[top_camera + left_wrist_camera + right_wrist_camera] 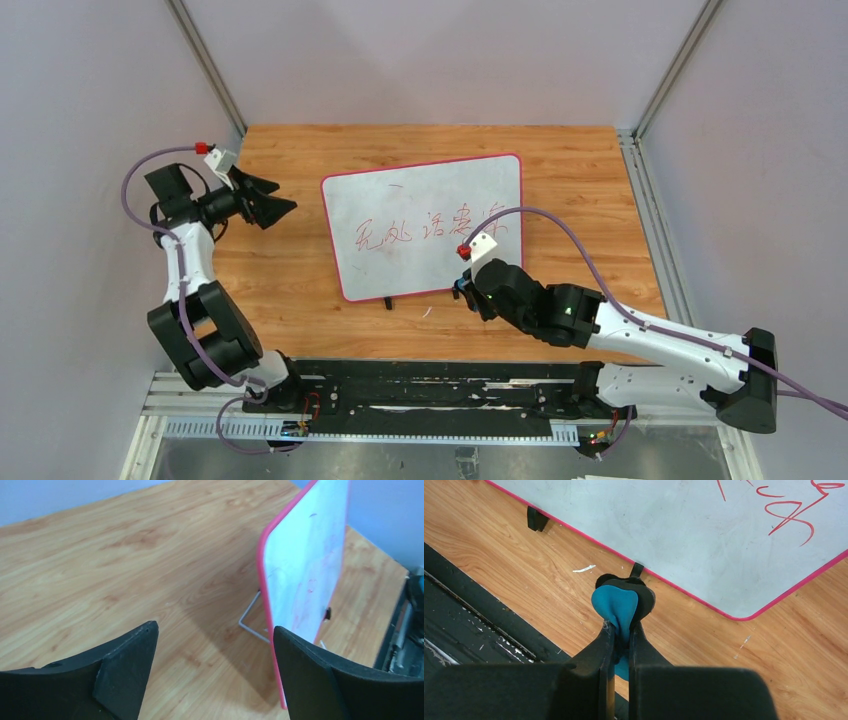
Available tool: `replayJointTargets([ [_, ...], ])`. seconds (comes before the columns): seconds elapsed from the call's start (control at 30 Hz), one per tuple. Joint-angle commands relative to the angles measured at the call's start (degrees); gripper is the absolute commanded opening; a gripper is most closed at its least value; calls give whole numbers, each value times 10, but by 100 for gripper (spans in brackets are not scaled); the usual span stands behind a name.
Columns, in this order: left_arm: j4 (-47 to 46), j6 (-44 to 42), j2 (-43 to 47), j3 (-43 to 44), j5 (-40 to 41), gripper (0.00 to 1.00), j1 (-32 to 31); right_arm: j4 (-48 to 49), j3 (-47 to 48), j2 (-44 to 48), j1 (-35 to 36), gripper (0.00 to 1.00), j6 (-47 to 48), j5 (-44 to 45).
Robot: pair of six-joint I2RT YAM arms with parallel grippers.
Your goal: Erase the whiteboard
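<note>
The whiteboard [425, 225] stands propped on the wooden table, white with a pink-red border and red handwriting across its middle. My left gripper [275, 205] hovers just left of the board's left edge, open and empty. In the left wrist view the whiteboard [310, 555] rises edge-on by the right finger, and my left gripper [214, 628] frames bare wood. My right gripper [465, 285] sits at the board's near edge, shut on a blue eraser [616, 607]. In the right wrist view my right gripper [621, 630] points at the whiteboard [684, 525], close to one black foot [636, 570].
A thin wire stand [250, 622] props the board from behind. A black rail [430, 385] runs along the table's near edge. Grey walls and metal posts [205, 60] enclose the table. Small white scraps [584, 569] lie on the wood.
</note>
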State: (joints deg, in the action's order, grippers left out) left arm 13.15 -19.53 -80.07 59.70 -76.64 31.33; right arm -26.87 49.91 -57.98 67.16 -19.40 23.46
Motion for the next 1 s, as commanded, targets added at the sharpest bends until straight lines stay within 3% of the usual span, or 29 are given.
replayJointTargets([
  [0.0,210,-159,-32,69,-74,86,-24,9,0,9,5,1,10,16],
  [0.43,244,-217,-91,93,-60,74,-100,15,14,26,-7,1,28,87],
  [0.63,309,-270,-139,144,-61,75,-125,13,18,13,-8,1,28,89],
  [0.97,309,-248,-185,180,-121,73,-146,6,41,-21,-9,1,27,96],
])
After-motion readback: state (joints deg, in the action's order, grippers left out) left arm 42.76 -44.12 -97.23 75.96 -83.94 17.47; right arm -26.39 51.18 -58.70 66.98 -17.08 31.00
